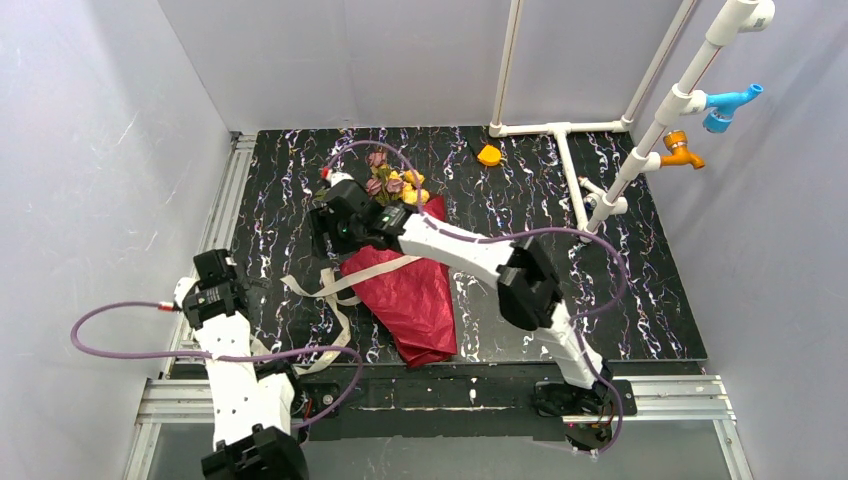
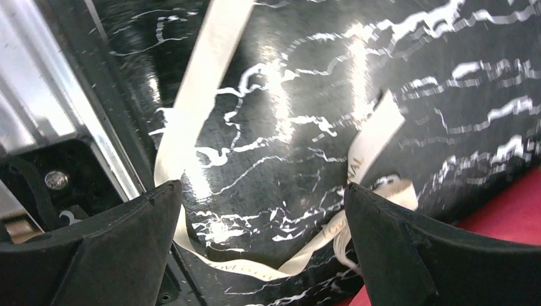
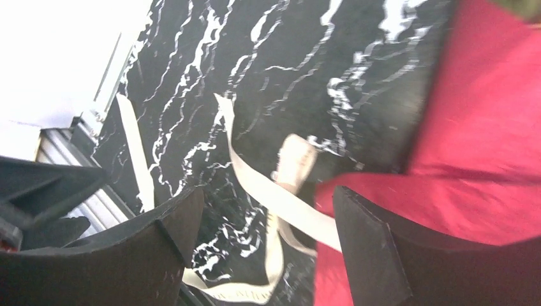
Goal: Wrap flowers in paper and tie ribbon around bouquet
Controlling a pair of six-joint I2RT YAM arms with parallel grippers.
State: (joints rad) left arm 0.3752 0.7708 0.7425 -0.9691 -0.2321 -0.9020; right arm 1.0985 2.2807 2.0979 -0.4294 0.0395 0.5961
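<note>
Dark red crinkly paper-cone bouquet [image 1: 412, 300] lies mid-table, blooms toward twelve o'clock. Flat cream-beige fabric ribbon [image 2: 204, 76] trails toward eight o'clock, untied. The left gripper [image 2: 263, 197] and right gripper [image 3: 268, 207] stand wide and empty over the ribbon, likely staged to grasp it.

Printed lettering is seen running along the ribbon [image 2: 376, 134]. In the left wrist view, only a fragment resembling "VAL" can be made out, on the strand rising at the right. The letters on the lower loop are too blurred to be read. In the right wrist view, faint print on the same ribbon cannot be deciphered.
</note>
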